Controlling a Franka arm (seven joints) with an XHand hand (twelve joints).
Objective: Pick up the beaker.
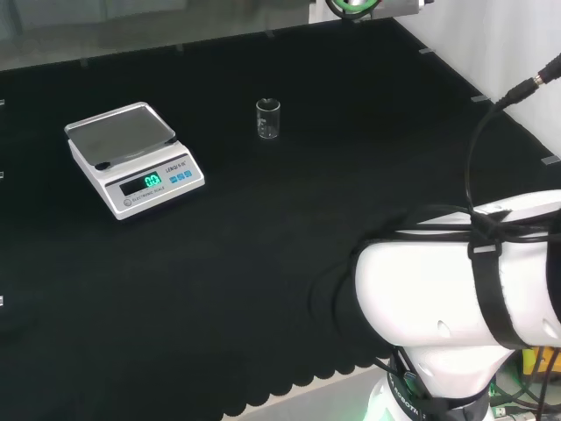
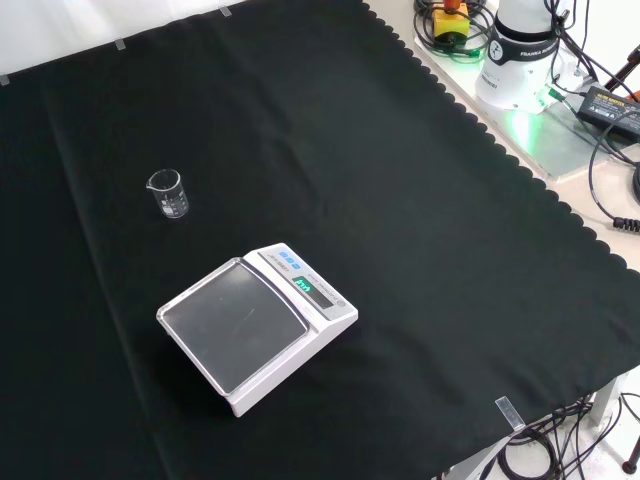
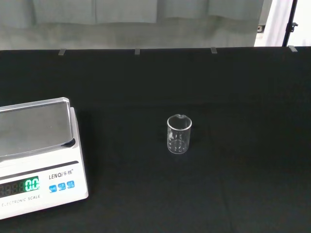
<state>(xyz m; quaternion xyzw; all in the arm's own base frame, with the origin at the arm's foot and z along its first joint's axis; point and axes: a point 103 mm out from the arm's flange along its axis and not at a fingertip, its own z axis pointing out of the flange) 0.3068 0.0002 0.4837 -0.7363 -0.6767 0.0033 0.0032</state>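
Observation:
A small clear glass beaker point(image 1: 268, 119) stands upright and alone on the black cloth, toward the far middle in the head view. In the front view the beaker point(image 2: 168, 194) sits at the left, spout toward the upper left. The wrist view has the beaker point(image 3: 179, 134) ahead at some distance, and it looks empty. Nothing touches it.
A white electronic scale point(image 1: 133, 158) with a steel pan and lit display stands left of the beaker in the head view; in the front view the scale point(image 2: 258, 323) is nearer the camera. The arm's white link point(image 1: 456, 294) fills the lower right. Cables and the arm's base point(image 2: 522, 50) lie off the cloth.

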